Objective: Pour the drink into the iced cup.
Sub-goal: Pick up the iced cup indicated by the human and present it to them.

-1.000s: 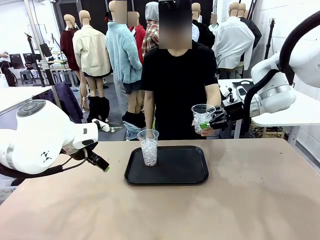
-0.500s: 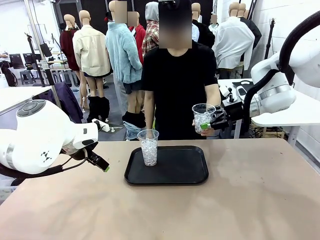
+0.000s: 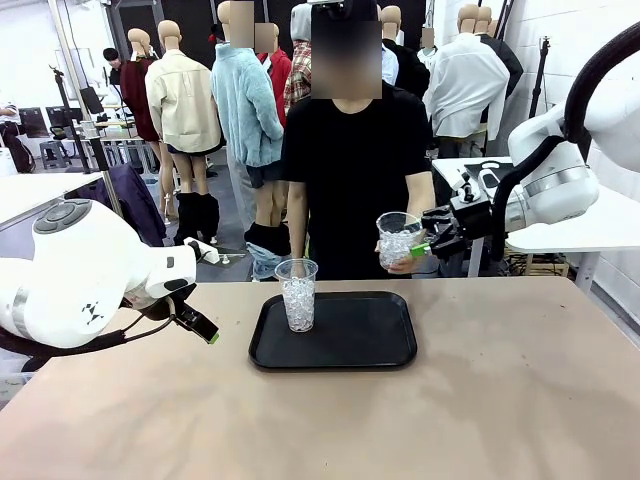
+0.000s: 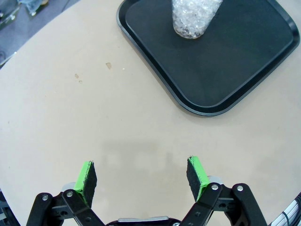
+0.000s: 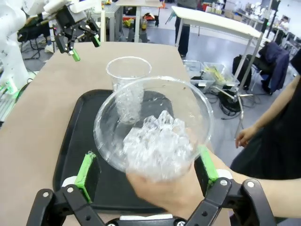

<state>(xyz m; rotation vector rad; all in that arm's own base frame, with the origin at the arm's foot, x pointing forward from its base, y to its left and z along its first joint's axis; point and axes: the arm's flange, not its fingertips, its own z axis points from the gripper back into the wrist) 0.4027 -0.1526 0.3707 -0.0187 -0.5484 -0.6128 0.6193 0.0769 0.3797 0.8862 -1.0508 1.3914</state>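
Right wrist view puts an iced cup [image 5: 153, 127] straight ahead of me, raised off the worktop [image 4: 56, 117] over the black tray's [image 5: 77, 141] near part and carried from below by the person's hand [image 5: 174, 193]. I judge it light, thin-walled and easily crushed, likely slick with cold. A gentle hold on the mid-wall, under the rim, suits it best. My right tool [image 5: 146, 165] stands released, pads spread either side of the cup, not gripping it as far as I can see. A second iced cup [image 5: 126, 89] stands upright on the tray. My left tool [image 4: 141, 172] hangs spread wide over bare worktop beside the tray.
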